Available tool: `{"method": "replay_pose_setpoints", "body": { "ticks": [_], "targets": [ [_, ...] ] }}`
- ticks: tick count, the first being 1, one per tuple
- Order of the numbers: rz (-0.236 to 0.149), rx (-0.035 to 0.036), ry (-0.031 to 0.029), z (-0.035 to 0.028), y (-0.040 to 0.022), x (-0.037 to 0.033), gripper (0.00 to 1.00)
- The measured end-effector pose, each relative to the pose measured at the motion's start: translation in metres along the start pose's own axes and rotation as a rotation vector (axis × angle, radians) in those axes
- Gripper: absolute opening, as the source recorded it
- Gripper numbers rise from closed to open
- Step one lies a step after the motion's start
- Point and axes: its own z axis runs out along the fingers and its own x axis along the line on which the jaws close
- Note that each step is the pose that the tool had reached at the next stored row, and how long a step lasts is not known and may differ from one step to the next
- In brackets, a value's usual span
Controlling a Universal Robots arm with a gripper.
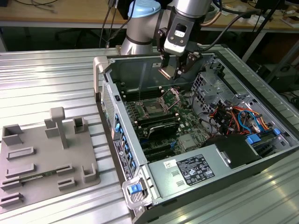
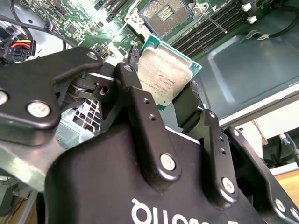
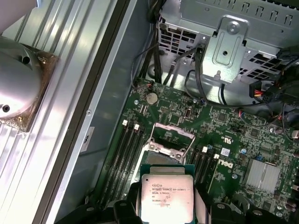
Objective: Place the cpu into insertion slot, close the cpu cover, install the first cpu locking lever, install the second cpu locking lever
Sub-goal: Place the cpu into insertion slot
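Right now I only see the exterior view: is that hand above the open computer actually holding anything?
Observer: Yes. In both wrist views the hand is shut on the cpu, a flat square chip with a silver top.
Visitor: Is its socket already filled?
Observer: No. In the second wrist view the insertion slot lies bare, its contacts showing.
Visitor: And the lid?
Observer: In the first wrist view the cpu cover is swung open.

cpu [image 2: 164, 70]: flat square, silver-grey lid, green rim, printed face up. Pinched on two opposite edges in the claw [image 2: 160, 83], clear of the board. insertion slot [image 2: 162, 14]: below and ahead of the claw, well apart, contact field exposed. cpu cover [image 3: 171, 136]: silver frame, swung up open.
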Motion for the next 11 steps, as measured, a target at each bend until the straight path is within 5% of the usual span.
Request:
{"method": "replay_pose_setpoints", "body": {
  "ticks": [11],
  "targets": [
    [0.059, -0.0011, -0.0053, 0.0008, -0.002, 0.0007, 0.55]
  ]
}}
